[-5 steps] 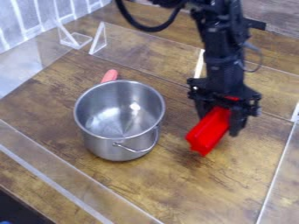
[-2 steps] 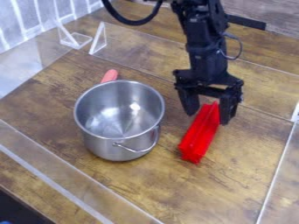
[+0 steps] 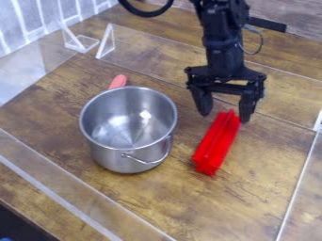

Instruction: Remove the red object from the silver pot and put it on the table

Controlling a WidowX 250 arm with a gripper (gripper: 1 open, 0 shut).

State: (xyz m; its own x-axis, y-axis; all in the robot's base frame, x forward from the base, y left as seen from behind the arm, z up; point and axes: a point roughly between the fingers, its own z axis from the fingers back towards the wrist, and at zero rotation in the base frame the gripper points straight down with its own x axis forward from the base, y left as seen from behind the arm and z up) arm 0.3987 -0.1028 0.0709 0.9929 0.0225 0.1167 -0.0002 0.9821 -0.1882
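Red object (image 3: 217, 143) seemingly flat, table (image 3: 265, 202) edgeward

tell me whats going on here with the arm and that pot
A single robot arm is working over a wooden table. Its claw hangs open just above a red block, which lies flat on the table to the right of an empty silver pot. The block is out and nothing is gripped.

lab test rig: worn wood-plank table (image 3: 75, 202) fenced by clear acrylic panels (image 3: 38, 66), black robot arm (image 3: 224, 38) mounted over it.
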